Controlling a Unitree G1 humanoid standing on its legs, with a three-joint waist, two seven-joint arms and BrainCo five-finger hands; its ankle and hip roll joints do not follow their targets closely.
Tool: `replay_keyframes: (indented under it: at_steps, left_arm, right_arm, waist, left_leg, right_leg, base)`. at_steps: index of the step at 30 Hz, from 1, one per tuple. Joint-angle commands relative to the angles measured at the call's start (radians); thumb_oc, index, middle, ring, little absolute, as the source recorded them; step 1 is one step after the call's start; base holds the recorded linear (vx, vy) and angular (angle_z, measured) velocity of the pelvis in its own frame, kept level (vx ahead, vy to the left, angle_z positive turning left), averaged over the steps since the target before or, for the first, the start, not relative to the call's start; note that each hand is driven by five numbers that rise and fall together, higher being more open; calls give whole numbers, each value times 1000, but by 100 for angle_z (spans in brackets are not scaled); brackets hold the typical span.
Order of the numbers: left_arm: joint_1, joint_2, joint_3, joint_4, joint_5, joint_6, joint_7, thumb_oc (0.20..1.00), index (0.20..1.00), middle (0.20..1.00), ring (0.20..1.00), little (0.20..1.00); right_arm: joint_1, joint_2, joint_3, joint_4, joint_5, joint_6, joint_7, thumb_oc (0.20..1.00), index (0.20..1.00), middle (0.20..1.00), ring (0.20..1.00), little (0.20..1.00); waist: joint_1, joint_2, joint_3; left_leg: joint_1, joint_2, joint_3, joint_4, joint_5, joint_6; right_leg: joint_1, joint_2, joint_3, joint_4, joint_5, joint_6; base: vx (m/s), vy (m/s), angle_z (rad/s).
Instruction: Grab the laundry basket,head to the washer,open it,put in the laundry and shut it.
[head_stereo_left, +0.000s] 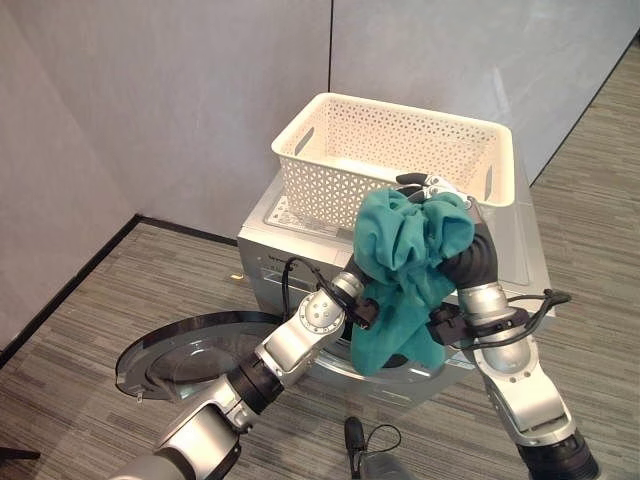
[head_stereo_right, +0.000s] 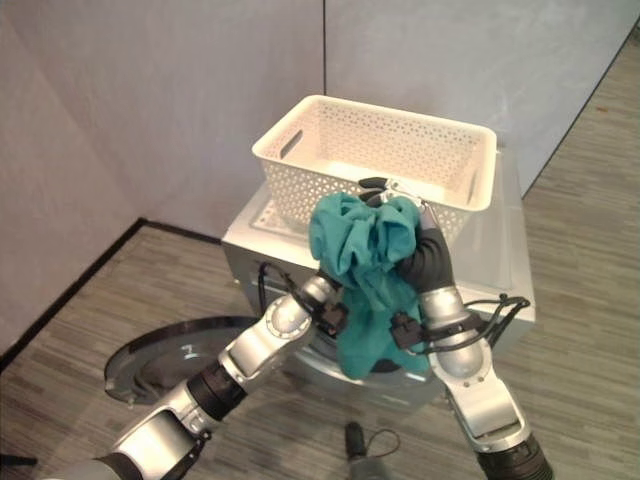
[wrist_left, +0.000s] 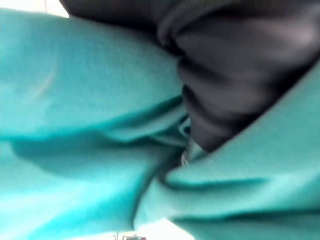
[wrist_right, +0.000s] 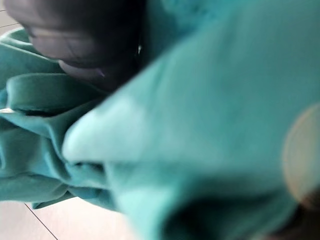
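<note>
The white lattice laundry basket (head_stereo_left: 330, 190) stands on top of the silver washer (head_stereo_left: 262, 245). The washer's round dark door (head_stereo_left: 190, 355) hangs open, low to the left. A bunched teal cloth (head_stereo_left: 400, 260) hangs in front of the basket and above the washer's opening. My right hand (head_stereo_left: 432, 187) grips the top of the bunch, fingers curled over it, and teal cloth (wrist_right: 200, 125) spreads across its wrist view. My left wrist (head_stereo_left: 348, 288) reaches into the cloth from the left, and the hand itself is buried in the folds (wrist_left: 90, 100).
Grey partition walls (head_stereo_left: 200, 90) close in behind and left of the washer, with a black baseboard (head_stereo_left: 70, 285) along the floor. Striped grey floor (head_stereo_left: 140, 290) lies open to the left of the door and to the washer's right.
</note>
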Motion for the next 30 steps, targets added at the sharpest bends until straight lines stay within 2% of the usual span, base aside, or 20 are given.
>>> replay_keyframes:
  at_steps: [1,5,6,7,8,11,17,18,21,25,27,29,30]
  left_arm:
    - [-46,-23,12,-27,-24,-94,21,200,200,200,200,200]
    - [-18,5,29,-41,9,-102,35,200,200,200,200,200]
    - [-8,17,36,-47,17,-104,37,200,200,200,200,200]
    - [0,25,42,-51,26,-105,38,200,200,200,200,200]
    - [8,31,43,-52,36,-104,39,200,200,200,200,200]
    - [25,56,58,-64,82,-106,38,200,200,200,200,200]
    - [111,124,117,-123,163,-121,35,200,200,200,200,200]
    - [140,151,146,-150,194,-131,33,200,200,200,200,200]
    - [174,184,182,-189,268,-148,43,200,200,200,200,200]
    - [230,210,227,-229,290,-166,47,200,200,200,200,200]
    - [289,244,282,-282,325,-181,54,200,200,200,200,200]
    - [289,245,282,-283,325,-180,54,200,200,200,200,200]
    - [350,276,333,-329,354,-186,51,200,200,200,200,200]
  right_arm:
    - [-65,4,-25,-38,16,-66,-15,200,200,200,200,200]
    - [-66,7,-20,-25,15,-70,-20,200,200,200,200,200]
    - [-64,7,-22,-21,16,-71,-22,438,438,438,438,438]
    - [-59,8,-24,-16,21,-70,-22,595,595,595,595,595]
    - [-56,9,-25,-15,24,-71,-20,1000,1000,1000,1000,1000]
    - [-49,5,-38,-8,40,-77,-20,1000,1000,1000,1000,1000]
    - [-8,10,-135,-6,17,-100,-57,1000,1000,1000,1000,1000]
    - [14,6,-181,-4,-23,-103,-72,1000,1000,1000,1000,1000]
    - [29,3,-219,10,-83,-99,-95,1000,1000,1000,1000,1000]
    - [46,-5,-267,19,-145,-85,-121,1000,1000,1000,1000,1000]
    - [84,2,-346,20,-173,-81,-158,1000,1000,1000,1000,1000]
    - [85,2,-346,20,-173,-81,-157,1000,1000,1000,1000,1000]
    - [132,10,-434,18,-199,-75,-187,1000,1000,1000,1000,1000]
  waist:
    - [16,-2,-1]
    - [20,-5,-2]
    - [21,-5,-2]
    - [22,-5,-2]
    - [23,-3,-4]
    - [26,-7,-6]
    - [34,-3,-14]
    - [37,-2,-18]
    - [40,-2,-24]
    - [43,-2,-26]
    - [43,-1,-26]
    - [43,-1,-26]
    - [40,-1,-27]
  left_leg:
    - [1,56,79,4,-61,3]
    - [-1,53,82,4,-55,4]
    - [0,52,82,4,-54,5]
    - [-1,51,82,4,-54,5]
    - [3,53,81,4,-61,5]
    - [-2,49,81,4,-53,6]
    - [1,39,76,4,-57,13]
    - [4,33,74,4,-59,17]
    - [7,23,76,4,-62,24]
    - [12,12,85,4,-67,35]
    - [12,2,89,4,-66,43]
    - [12,2,89,4,-66,43]
    - [17,-7,88,4,-71,52]
  right_leg:
    - [130,-49,25,61,-197,78]
    - [128,-51,26,63,-193,76]
    - [129,-51,26,64,-193,76]
    - [129,-51,25,64,-192,76]
    - [133,-51,23,65,-199,78]
    - [127,-54,24,67,-192,77]
    - [129,-64,17,79,-193,86]
    - [129,-70,14,84,-193,91]
    - [125,-78,17,91,-190,101]
    - [116,-85,25,94,-181,112]
    - [107,-92,34,106,-176,117]
    - [107,-92,34,106,-176,117]
    - [101,-97,41,116,-175,120]
  base:
    - [-36,2,-2]
    - [-10,3,0]
    - [0,0,0]
    - [2,31,-1]
    - [0,0,0]
    - [-42,27,0]
    - [-29,51,1]
    - [-36,64,4]
    - [-45,65,0]
    - [-48,66,-10]
    - [-48,67,-14]
    - [-15,39,-5]
    - [-34,75,-4]
